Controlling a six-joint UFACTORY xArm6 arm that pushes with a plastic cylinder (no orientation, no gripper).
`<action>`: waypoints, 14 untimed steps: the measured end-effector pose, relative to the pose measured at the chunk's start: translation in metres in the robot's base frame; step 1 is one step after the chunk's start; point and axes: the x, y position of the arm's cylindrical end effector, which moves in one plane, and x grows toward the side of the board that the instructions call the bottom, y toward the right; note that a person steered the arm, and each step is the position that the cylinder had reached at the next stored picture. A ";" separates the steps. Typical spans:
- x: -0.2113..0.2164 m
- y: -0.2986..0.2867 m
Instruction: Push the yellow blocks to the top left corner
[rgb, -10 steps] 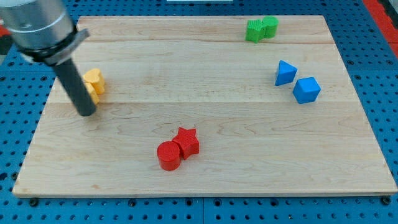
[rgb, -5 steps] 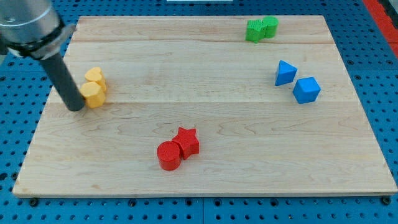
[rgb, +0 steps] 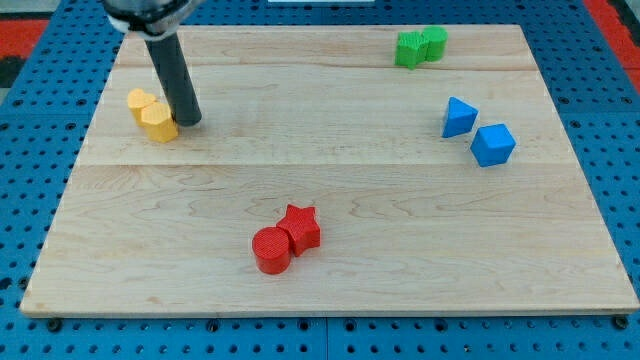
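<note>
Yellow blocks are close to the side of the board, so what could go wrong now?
My tip sits just to the view's right of the two yellow blocks. A push toward the view's left could slide them off the board's left edge rather than up to the top left corner. Also, a push on only one block might split the pair.
</note>
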 end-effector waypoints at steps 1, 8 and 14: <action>0.074 0.021; -0.071 -0.032; -0.002 -0.020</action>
